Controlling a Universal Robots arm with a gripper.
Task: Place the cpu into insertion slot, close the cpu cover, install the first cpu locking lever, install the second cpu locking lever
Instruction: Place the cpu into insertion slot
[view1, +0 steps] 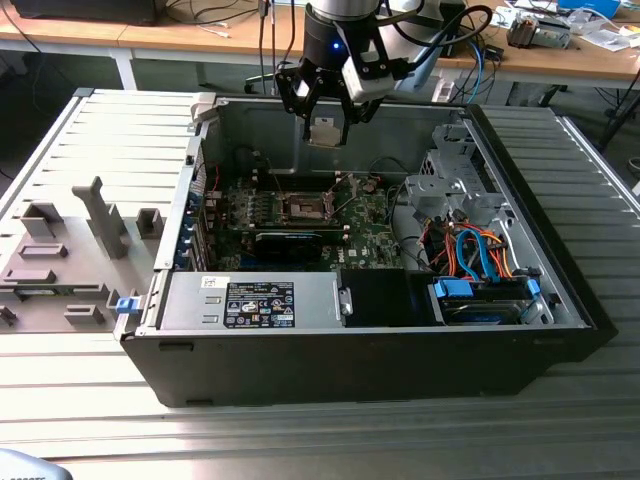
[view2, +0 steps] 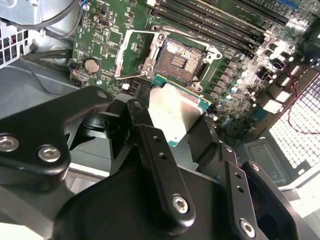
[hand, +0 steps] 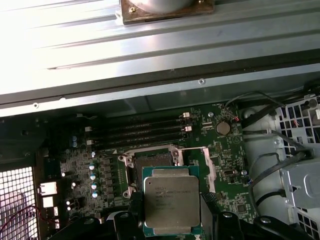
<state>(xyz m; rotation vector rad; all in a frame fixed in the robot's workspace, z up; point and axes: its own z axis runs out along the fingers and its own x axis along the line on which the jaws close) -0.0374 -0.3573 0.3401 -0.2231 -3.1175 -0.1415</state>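
A ribbed metal table (view1: 100, 420) holds an open computer case (view1: 350, 370). Nearest inside, a power supply (view1: 250, 300) lies along the front wall, with drive cables (view1: 480, 255) at the exterior view's right. Beyond it lies the green board (view1: 370, 245). At the board's middle the slot (view1: 305, 207) sits bare, its dark centre showing. In the second wrist view the cover (view2: 121, 55) stands swung open just beside the slot.

Farther back and higher, the gripper (view1: 326, 120) hangs over the case with the cpu (view1: 325, 133) pinched between its black fingers (view2: 160, 150). The jaws are narrow on two opposite edges of the chip. The chip is well above the slot, not touching it. It looks light, thin and stiff, but is likely fragile underneath. The edges seem the safe place to hold, though a smooth rim could slip in a loose grip.
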